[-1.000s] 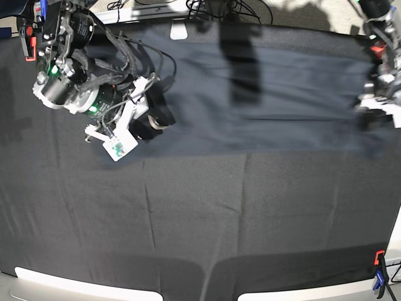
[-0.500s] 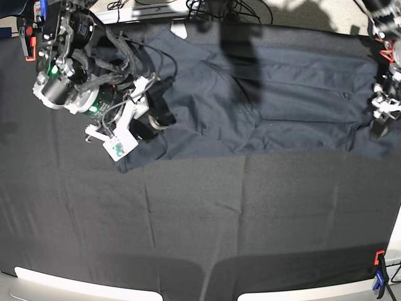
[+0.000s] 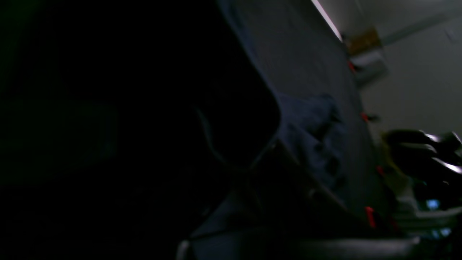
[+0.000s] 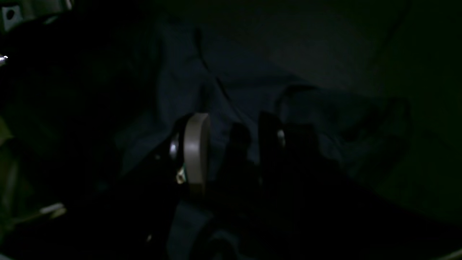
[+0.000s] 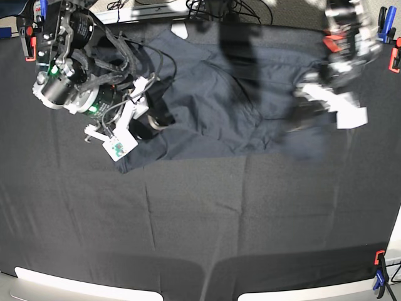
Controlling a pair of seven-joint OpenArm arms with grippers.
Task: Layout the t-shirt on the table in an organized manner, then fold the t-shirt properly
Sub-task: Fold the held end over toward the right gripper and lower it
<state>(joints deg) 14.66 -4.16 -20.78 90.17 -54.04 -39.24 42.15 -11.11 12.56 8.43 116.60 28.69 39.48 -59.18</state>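
Note:
The dark navy t-shirt [image 5: 213, 106] lies wrinkled across the far half of the table [image 5: 250, 219]. At its left edge, my right gripper [image 5: 156, 119] hovers part open over the fabric. In the right wrist view the right gripper [image 4: 234, 144] has shirt cloth [image 4: 223, 79] below its two empty fingers. My left gripper [image 5: 307, 103] is motion-blurred at the shirt's right end and is shut on that end, which trails below it. The left wrist view is very dark, showing a fold of the t-shirt [image 3: 310, 133] on the table [image 3: 299, 47].
A red clamp [image 5: 27, 45] sits at the far left corner. Red and blue clamps stand at the far right [image 5: 391, 37] and the near right corner [image 5: 379, 276]. Cables [image 5: 219, 7] hang beyond the far edge.
My left gripper swept from the table's right edge in toward the middle, dragging the shirt's right end along. The shirt went from stretched to slack and wrinkled. The right arm stayed put.

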